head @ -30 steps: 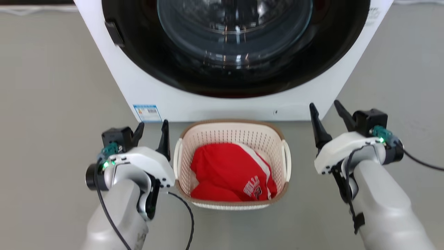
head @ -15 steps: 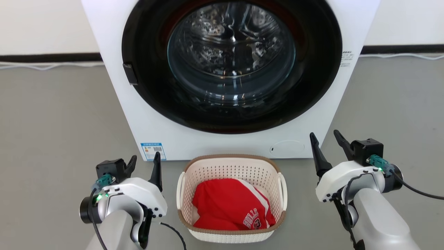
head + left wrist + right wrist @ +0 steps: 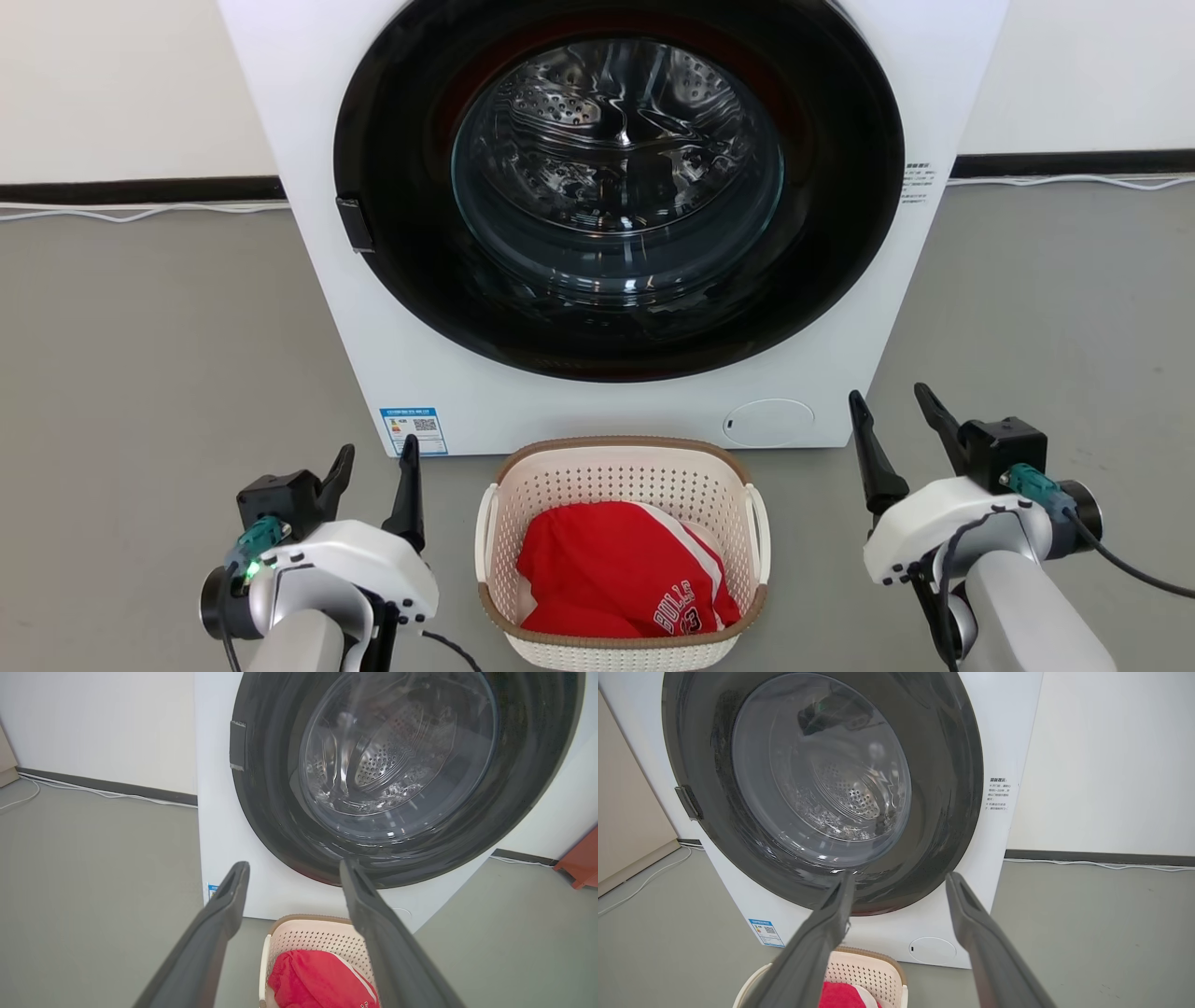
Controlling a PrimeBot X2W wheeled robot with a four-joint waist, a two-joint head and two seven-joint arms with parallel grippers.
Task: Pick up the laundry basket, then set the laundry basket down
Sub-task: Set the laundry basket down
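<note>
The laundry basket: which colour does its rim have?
Brown, with a woven look, above cream-white perforated walls of the laundry basket. The head view shows it best.

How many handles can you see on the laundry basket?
2: one white handle on the left side of the laundry basket, one on the right side. The left gripper and right gripper are open, touching neither.

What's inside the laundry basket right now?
The laundry basket holds a crumpled red garment with white trim and BULLS lettering. Anything beneath it, and the basket's floor, is covered.
</note>
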